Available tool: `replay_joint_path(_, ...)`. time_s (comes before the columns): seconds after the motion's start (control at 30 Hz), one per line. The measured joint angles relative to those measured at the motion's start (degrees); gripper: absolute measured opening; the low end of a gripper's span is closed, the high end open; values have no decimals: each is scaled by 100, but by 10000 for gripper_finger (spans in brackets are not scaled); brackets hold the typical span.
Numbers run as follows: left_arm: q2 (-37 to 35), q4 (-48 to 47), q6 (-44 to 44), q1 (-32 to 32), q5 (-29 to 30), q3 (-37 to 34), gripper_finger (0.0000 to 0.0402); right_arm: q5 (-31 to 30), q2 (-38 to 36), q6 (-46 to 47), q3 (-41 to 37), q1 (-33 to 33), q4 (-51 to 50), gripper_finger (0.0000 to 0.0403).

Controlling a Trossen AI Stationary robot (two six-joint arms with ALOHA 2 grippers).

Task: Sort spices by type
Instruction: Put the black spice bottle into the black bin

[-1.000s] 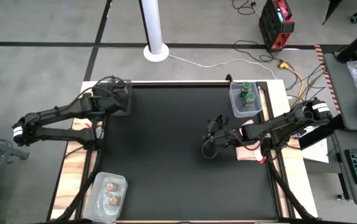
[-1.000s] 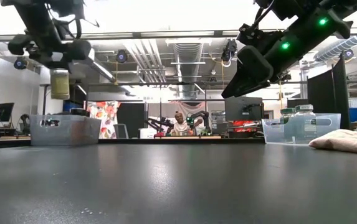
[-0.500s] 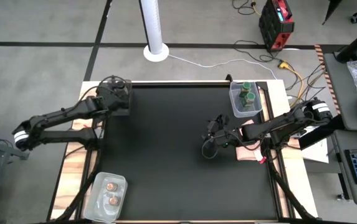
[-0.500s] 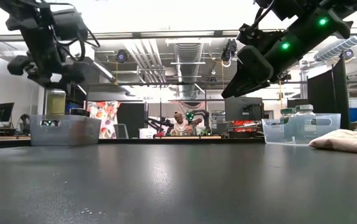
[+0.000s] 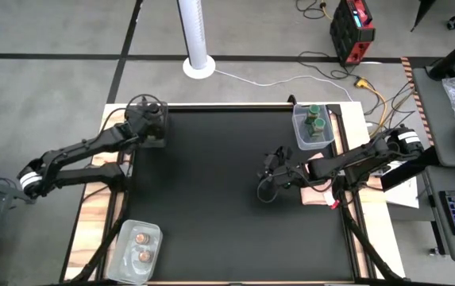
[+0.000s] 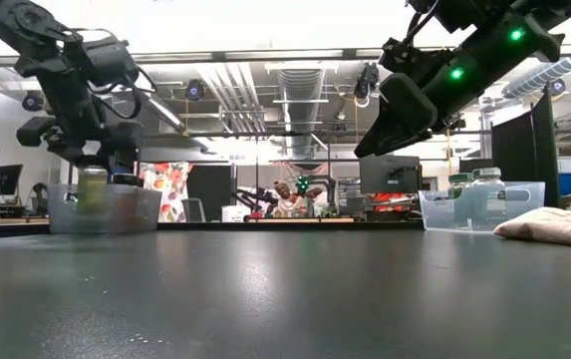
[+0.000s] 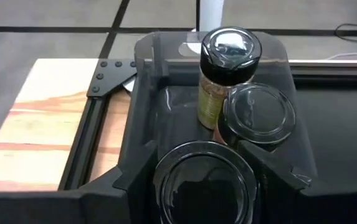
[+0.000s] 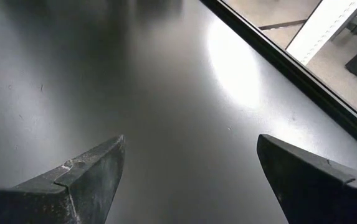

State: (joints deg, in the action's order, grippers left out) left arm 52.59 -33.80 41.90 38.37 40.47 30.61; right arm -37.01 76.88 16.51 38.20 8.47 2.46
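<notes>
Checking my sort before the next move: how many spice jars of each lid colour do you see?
Green-lidded jars: 2
Pinkish-brown-topped jars: 2
Dark-lidded jars: 3, one in the left gripper
Total: 7
Right gripper: open, empty, above the table.

The table (image 5: 227, 199) top is smooth, matt black with a soft sheen. Spice jars (image 7: 228, 74) look like clear glass with glossy black lids. The tub (image 7: 147, 93) is translucent plastic; the frame (image 7: 41, 124) is pale wood.
</notes>
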Motion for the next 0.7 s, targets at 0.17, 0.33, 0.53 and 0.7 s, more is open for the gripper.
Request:
replay_joint_path(0.17,145,111,-120,147,-162,-39,181,-2,0,0,0,0,-2,354)
replay_joint_path(0.33,449,146,-209,267,-315,-39,181,-2,0,0,0,0,0,354)
replay_joint_path(0.53,705,389,-200,263,-334,-39,181,0,0,0,0,0,0,354)
replay_joint_path(0.7,788,404,-230,263,-330,-39,187,-2,0,0,0,0,0,354)
